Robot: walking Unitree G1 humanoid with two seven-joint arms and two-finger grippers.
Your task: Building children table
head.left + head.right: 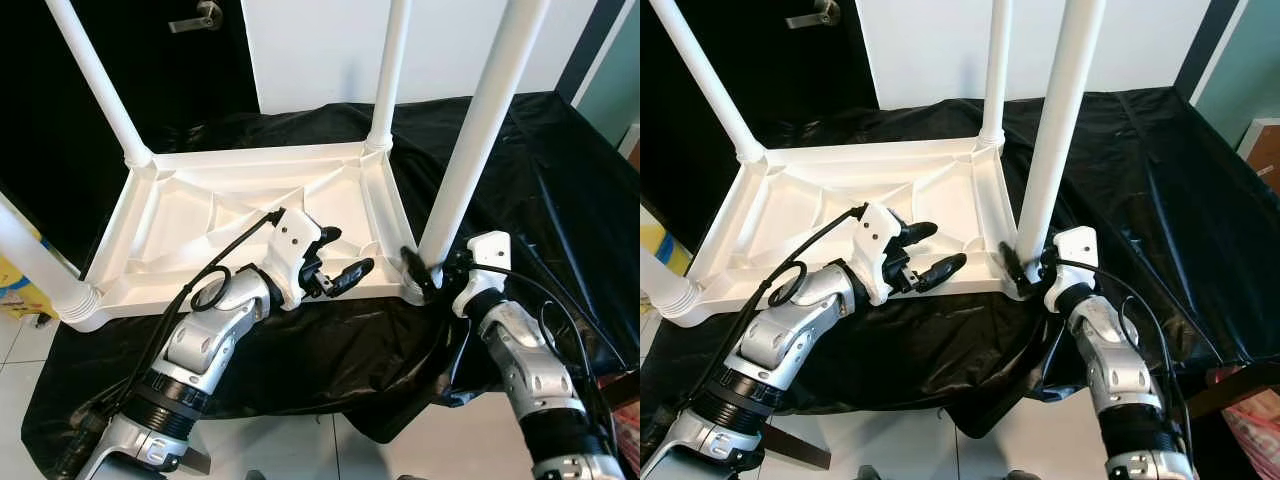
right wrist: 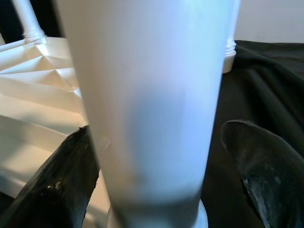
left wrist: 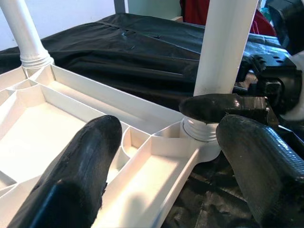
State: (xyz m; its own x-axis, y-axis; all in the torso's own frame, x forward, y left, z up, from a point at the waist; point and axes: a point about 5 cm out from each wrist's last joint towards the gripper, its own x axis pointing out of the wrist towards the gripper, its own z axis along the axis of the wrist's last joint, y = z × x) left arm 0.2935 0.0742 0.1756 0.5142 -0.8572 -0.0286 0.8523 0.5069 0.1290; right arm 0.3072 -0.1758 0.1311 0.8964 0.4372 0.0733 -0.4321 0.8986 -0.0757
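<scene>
Assembling an upturned white plastic children's table (image 1: 250, 200) on the black plastic sheet (image 1: 540, 170).
The right pincer (image 1: 420, 268), at three o'clock, is sitting spread around the near-right white tubular leg (image 1: 480, 130); the left pincer (image 1: 340, 258), fingers apart, is hovering over the near rim.

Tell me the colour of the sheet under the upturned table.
Glossy black: the sheet lies under the white table. Clearest in the left eye view.
</scene>
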